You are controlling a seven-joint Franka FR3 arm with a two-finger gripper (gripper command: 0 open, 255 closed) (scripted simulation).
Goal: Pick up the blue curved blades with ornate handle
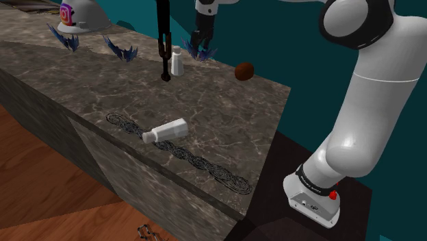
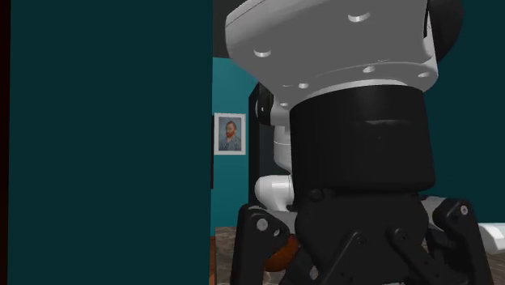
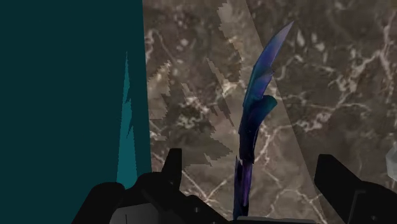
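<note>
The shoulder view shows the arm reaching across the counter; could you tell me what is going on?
The gripper hangs over the blue curved blades at the back edge of the marble counter, beside a white bottle. Its fingers are open, one on each side of the blades, not touching them, so nothing is gripped yet.

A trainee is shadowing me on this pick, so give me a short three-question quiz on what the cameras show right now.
1. True or false: the hand is shut on the blue curved blades.
2. On the counter, the larger white bottle is: A) standing upright, B) lying on its side, C) stacked on another thing.
3. Fill in: in the shoulder view, the brown ball sits to the ____ of the hand.

Key: 1 false, the fingers stand apart with the blades between them; 2 B; 3 right.
</note>
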